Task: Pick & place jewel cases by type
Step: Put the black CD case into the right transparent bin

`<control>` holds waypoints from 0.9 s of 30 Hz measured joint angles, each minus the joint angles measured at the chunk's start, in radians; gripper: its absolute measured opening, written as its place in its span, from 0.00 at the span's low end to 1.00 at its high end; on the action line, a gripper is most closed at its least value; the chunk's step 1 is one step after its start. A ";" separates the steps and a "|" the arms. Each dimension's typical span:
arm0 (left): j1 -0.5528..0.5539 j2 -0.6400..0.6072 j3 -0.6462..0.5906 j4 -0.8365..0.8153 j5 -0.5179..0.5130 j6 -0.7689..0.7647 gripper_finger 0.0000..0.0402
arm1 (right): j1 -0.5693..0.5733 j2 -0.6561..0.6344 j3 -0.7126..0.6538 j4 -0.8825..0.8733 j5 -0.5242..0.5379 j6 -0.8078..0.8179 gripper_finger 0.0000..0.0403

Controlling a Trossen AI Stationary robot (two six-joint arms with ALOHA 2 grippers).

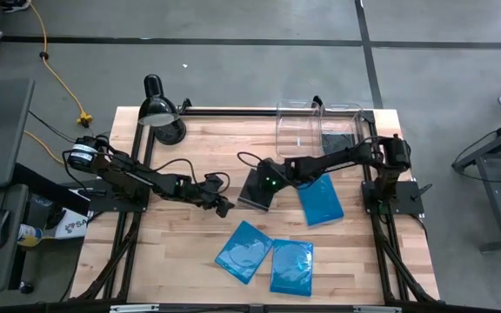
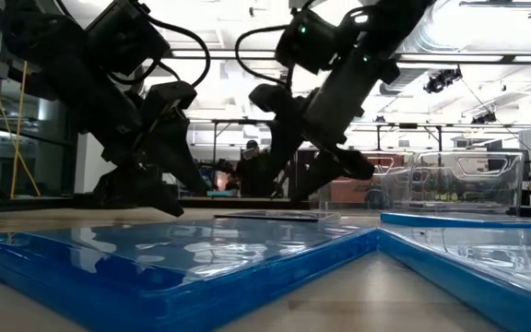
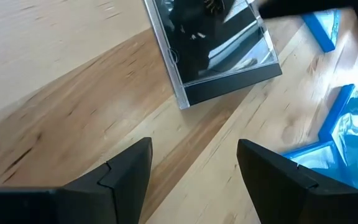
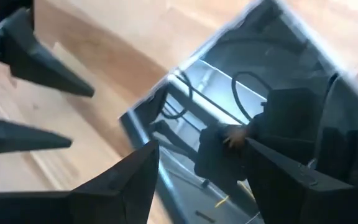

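Observation:
A black jewel case lies flat on the wooden table near its middle. My right gripper hangs over it, slanting down, fingers open. In the right wrist view the case fills the space under and between the fingers. My left gripper stands open just left of the case, low over bare wood, with the case's corner ahead of it. Three blue jewel cases lie flat: one right of the black case and two toward the near edge.
Two clear plastic bins stand at the far right; the right one shows something dark inside. A black desk lamp stands at the far left corner. The two grippers are close together near the black case.

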 joint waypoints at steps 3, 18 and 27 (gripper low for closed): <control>0.000 0.000 0.000 0.007 0.000 -0.003 0.59 | -0.029 0.000 0.000 -0.014 -0.007 -0.042 0.54; 0.000 0.002 0.001 0.066 -0.041 -0.042 0.59 | -0.093 -0.002 0.000 -0.152 0.023 -0.155 0.54; 0.000 0.098 0.002 0.111 -0.064 -0.110 0.59 | -0.035 -0.002 0.000 -0.182 0.064 -0.135 0.54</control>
